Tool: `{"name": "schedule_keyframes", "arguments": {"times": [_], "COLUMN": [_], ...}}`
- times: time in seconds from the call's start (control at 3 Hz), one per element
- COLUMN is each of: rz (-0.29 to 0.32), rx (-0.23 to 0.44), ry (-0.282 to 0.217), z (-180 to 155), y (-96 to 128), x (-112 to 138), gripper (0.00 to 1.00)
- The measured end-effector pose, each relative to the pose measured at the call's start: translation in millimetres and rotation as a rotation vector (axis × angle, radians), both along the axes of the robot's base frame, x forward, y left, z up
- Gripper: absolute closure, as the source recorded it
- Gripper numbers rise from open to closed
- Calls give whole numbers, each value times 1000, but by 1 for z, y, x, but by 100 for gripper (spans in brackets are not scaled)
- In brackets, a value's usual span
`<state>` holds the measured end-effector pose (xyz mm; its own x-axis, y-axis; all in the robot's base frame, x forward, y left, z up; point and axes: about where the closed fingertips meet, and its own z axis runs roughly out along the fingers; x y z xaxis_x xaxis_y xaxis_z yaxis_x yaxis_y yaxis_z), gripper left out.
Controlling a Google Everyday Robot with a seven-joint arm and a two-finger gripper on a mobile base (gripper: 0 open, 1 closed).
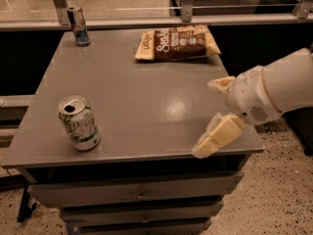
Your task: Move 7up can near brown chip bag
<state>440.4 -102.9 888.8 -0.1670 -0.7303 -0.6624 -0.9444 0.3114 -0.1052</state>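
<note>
The 7up can (pixel 78 123), white with green markings and an opened silver top, stands upright near the front left corner of the grey table (pixel 146 97). The brown chip bag (pixel 177 43), dark brown with white lettering and cream ends, lies flat at the table's back right. My gripper (pixel 203 119) reaches in from the right over the table's front right corner, on a white arm (pixel 274 94). Its cream fingers (pixel 219 137) are spread apart with nothing between them. It is far to the right of the can.
A slim silver-blue-red can (pixel 78 25) stands at the table's back left corner. Drawers (pixel 142 196) sit under the tabletop. A metal rail (pixel 161 20) and glass panels run behind the table. Speckled floor (pixel 279 195) lies to the right.
</note>
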Motion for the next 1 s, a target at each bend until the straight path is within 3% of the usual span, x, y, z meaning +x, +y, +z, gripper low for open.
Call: {"name": "schedule_keyframes", "arguments": {"times": [0.33,0.67,1.0], "rz": [39,40,83], "rx": [205,422,543], "ry": [-48,-74,-62], "z": [-17,-14,14], "y": [62,114,160], "x": [6,12,2], "gripper": [0,0,0]}}
